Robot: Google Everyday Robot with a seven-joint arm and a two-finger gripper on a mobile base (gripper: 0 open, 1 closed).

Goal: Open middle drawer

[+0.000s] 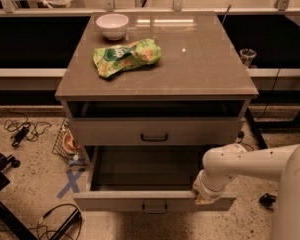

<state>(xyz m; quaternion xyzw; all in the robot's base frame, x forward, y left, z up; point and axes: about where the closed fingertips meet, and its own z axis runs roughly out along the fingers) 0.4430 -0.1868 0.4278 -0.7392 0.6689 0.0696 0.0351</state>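
Note:
The middle drawer (115, 202) is pulled well out of the grey-tan cabinet, and its dark inside looks empty. Its small black bar handle (155, 209) shows on the flat front. Above it is the taller-fronted drawer (110, 132), closed, with the same kind of handle (154, 137). The lowest drawer is the open one. My gripper (205, 196) is at the top edge of the open drawer's front, near its right end. My white arm (250, 163) reaches in from the right.
On the cabinet top (205, 59) lie a white bowl (112, 25) at the back left and a green snack bag (126, 57). Cables (22, 130) and a wire basket (66, 143) lie on the floor to the left. A blue X (70, 183) marks the floor.

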